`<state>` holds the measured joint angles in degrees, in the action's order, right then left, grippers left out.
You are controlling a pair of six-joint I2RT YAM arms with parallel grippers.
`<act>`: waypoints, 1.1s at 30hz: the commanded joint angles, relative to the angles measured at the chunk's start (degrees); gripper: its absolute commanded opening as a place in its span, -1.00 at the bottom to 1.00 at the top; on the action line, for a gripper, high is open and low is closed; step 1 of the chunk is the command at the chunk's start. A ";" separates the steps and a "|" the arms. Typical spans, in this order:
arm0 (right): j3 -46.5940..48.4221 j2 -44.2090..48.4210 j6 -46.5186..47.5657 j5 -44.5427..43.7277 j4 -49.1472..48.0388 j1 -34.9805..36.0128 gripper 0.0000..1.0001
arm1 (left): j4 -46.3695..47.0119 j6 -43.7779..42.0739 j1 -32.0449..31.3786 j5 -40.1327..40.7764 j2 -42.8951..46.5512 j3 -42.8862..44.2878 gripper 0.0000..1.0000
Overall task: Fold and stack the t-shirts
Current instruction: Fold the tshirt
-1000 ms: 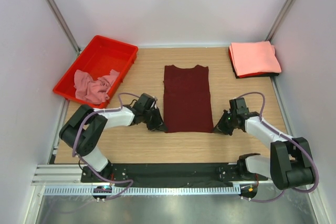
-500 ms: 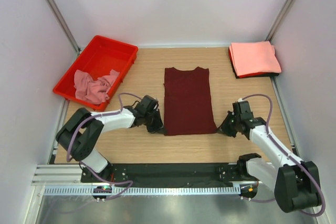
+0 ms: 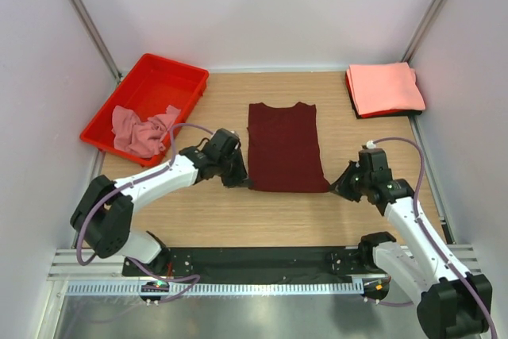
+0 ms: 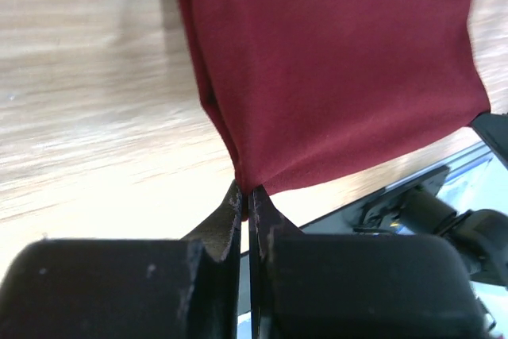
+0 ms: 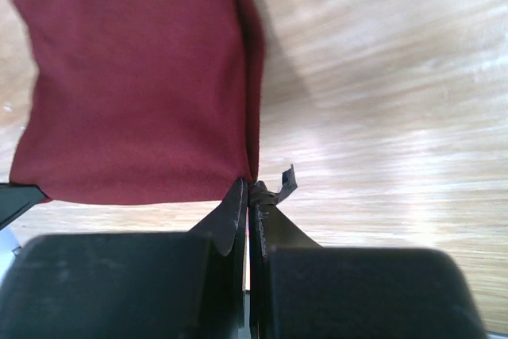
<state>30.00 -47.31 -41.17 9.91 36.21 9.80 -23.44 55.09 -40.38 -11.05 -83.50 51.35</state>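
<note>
A dark maroon t-shirt [image 3: 284, 144] lies in a long folded strip at the middle of the table, collar at the far end. My left gripper [image 3: 243, 183] is shut on its near left corner, and the cloth [image 4: 317, 69] hangs from the pinched jaws in the left wrist view. At the near right corner my right gripper [image 3: 332, 186] is shut on the same shirt [image 5: 135, 77]. A folded salmon-pink t-shirt [image 3: 385, 88] lies at the far right on something darker. A crumpled dusty pink t-shirt [image 3: 139, 130] sits in the red tray [image 3: 167, 78].
The red tray stands at the far left of the wooden table [image 3: 262, 220]. White walls with metal posts close in the left, right and back sides. A black strip [image 3: 254, 258] holding the arm bases runs along the near edge.
Both grippers closed on the shirt's near corners and moved straight up, lifting the hem off the table. The shirt's near edge now sits higher.
</note>
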 commanded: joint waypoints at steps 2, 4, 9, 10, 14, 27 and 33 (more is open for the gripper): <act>6.90 -0.14 0.47 -3.05 1.32 0.04 -0.98 | -5.91 -1.91 0.48 4.89 -0.69 8.31 -1.00; 8.84 -1.11 1.00 -3.93 1.76 0.04 -0.98 | -8.54 -2.79 0.83 6.03 -2.18 12.87 -0.99; 17.45 -6.81 3.20 -8.06 2.73 0.04 -0.98 | -10.40 -3.94 5.39 3.67 -5.26 19.57 -0.99; 18.85 -7.79 3.81 -8.76 2.56 -0.05 -0.98 | -10.57 -4.20 6.10 3.32 -5.70 20.71 -0.99; 26.94 -14.55 5.22 -9.65 0.89 -0.22 -0.98 | -11.54 -5.43 9.35 1.56 -10.17 27.99 -1.00; 48.39 -37.93 9.44 -10.62 -4.73 -1.98 -0.98 | -9.87 -5.52 18.32 -8.98 -29.06 49.52 -0.99; 54.80 -48.30 10.93 -7.98 -8.69 -2.95 -0.98 | -6.36 -5.52 20.43 -11.45 -36.81 57.18 -1.00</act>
<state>80.03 -92.73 -32.67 2.44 31.68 7.79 -32.95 50.33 -21.45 -19.79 -118.72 104.29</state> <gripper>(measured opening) 0.033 0.011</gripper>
